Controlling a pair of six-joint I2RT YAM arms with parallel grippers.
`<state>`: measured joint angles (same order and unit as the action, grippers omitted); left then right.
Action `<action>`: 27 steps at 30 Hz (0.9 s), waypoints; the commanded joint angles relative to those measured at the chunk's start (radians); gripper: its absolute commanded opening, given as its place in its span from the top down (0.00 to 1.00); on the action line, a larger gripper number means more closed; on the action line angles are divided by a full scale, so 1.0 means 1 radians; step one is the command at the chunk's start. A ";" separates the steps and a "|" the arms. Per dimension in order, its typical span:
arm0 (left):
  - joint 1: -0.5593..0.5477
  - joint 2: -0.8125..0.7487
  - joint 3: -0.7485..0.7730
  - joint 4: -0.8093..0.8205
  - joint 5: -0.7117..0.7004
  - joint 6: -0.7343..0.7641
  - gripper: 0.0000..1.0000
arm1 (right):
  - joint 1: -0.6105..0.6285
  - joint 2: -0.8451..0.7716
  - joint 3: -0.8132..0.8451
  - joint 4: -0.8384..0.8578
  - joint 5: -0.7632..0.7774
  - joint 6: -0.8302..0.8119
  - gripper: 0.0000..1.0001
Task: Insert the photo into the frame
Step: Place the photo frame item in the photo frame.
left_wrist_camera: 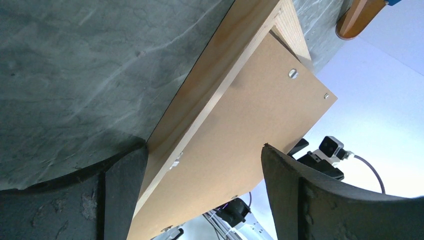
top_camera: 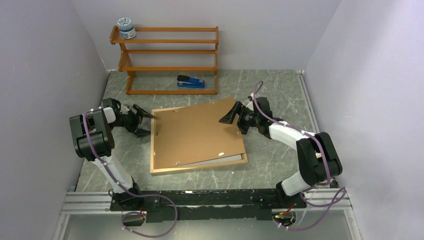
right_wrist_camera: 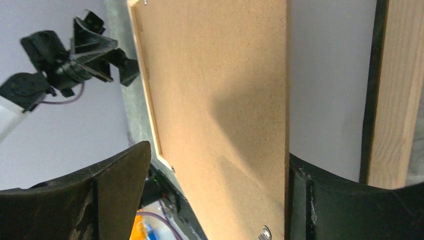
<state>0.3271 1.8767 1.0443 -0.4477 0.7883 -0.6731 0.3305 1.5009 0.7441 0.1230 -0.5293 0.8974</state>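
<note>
Right tool (right_wrist_camera: pixel 220 150) wide open astride backing board (right_wrist_camera: pixel 215 75)

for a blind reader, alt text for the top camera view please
A brown backing board lies skewed over a light wood frame on a grey table, open left gripper and right gripper flanking it. Orange shelf rack behind.

You have a grey-green marbled tabletop (top_camera: pixel 280 90) under the left gripper (top_camera: pixel 149 125) and right gripper (top_camera: pixel 227 114); pale lilac walls (top_camera: pixel 260 30) rise beyond and outboard of both; beyond the left gripper an orange-brown shelf rack (top_camera: pixel 170 50) stands at the back wall, a jar (top_camera: pixel 126 28) on top; light is soft, even.
</note>
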 commanded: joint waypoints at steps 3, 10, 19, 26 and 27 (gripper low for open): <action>-0.007 -0.028 -0.009 -0.012 -0.030 0.033 0.11 | 0.004 0.072 0.176 -0.230 -0.016 -0.185 0.08; -0.006 -0.042 0.000 -0.049 -0.062 0.056 0.11 | 0.049 0.155 0.303 -0.467 0.058 -0.307 0.02; -0.006 -0.047 0.029 -0.097 -0.097 0.076 0.11 | 0.149 0.176 0.438 -0.695 0.276 -0.324 0.01; -0.006 -0.053 0.015 -0.096 -0.097 0.076 0.12 | 0.202 0.225 0.530 -0.827 0.435 -0.360 0.01; -0.007 -0.058 0.014 -0.103 -0.111 0.079 0.12 | 0.216 0.236 0.548 -0.851 0.459 -0.372 0.01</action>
<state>0.3237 1.8606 1.0534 -0.5224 0.7368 -0.6331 0.5133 1.7088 1.2060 -0.6075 -0.2012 0.5663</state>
